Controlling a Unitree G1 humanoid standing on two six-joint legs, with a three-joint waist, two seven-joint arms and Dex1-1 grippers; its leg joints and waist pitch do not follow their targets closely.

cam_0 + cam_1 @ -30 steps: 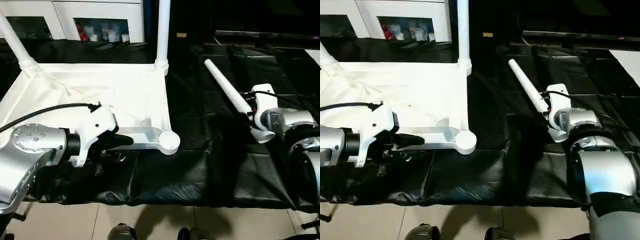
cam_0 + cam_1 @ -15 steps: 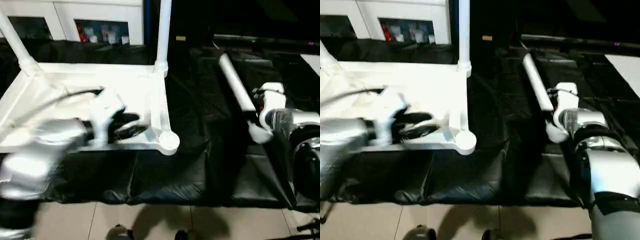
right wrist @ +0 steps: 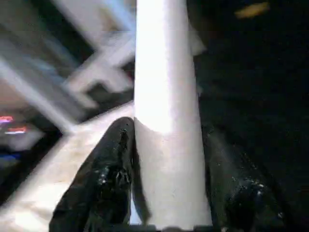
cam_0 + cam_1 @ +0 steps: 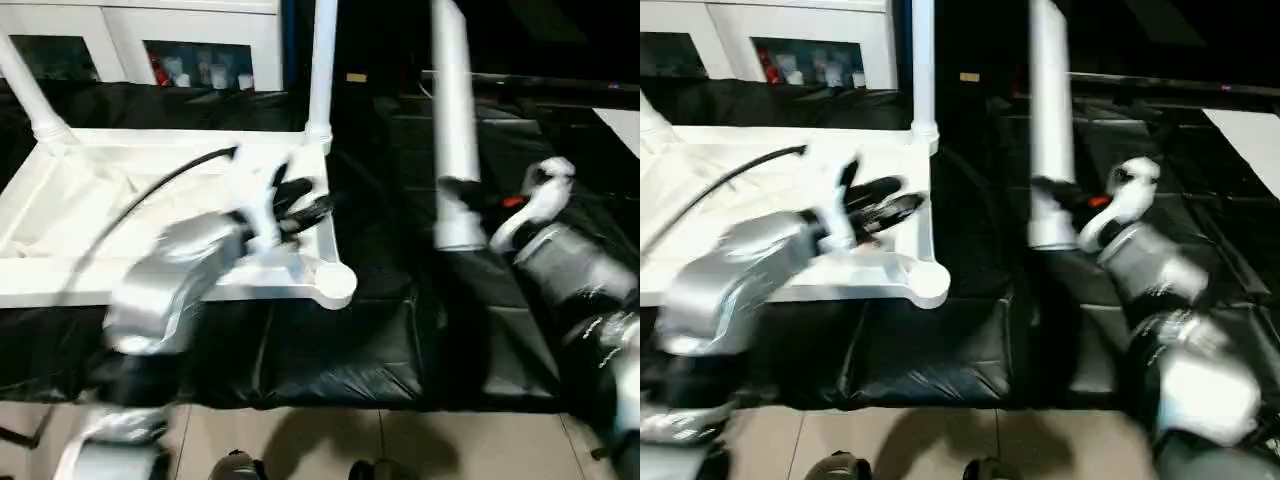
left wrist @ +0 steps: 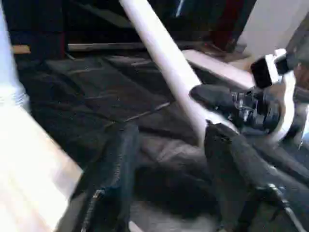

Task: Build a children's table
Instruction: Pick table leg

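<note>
Right gripper (image 3: 166, 193) is clamped on a loose leg (image 4: 452, 120), holding it upright over the black mat (image 4: 350, 340). Left gripper (image 5: 169, 159) hangs spread open above the upside-down table top (image 4: 60, 200), near its front right corner socket (image 4: 335, 285).

White table (image 4: 60, 215), black cover (image 4: 340, 340)

Bare black mat (image 4: 380, 250) between tabletop (image 4: 60, 210) and upright held leg (image 4: 452, 110).

We are holding a white leg (image 4: 1047, 120) upright in our right gripper (image 4: 1055, 195), while our left gripper (image 4: 885, 200) is hovering over the upturned tabletop (image 4: 770, 170).
</note>
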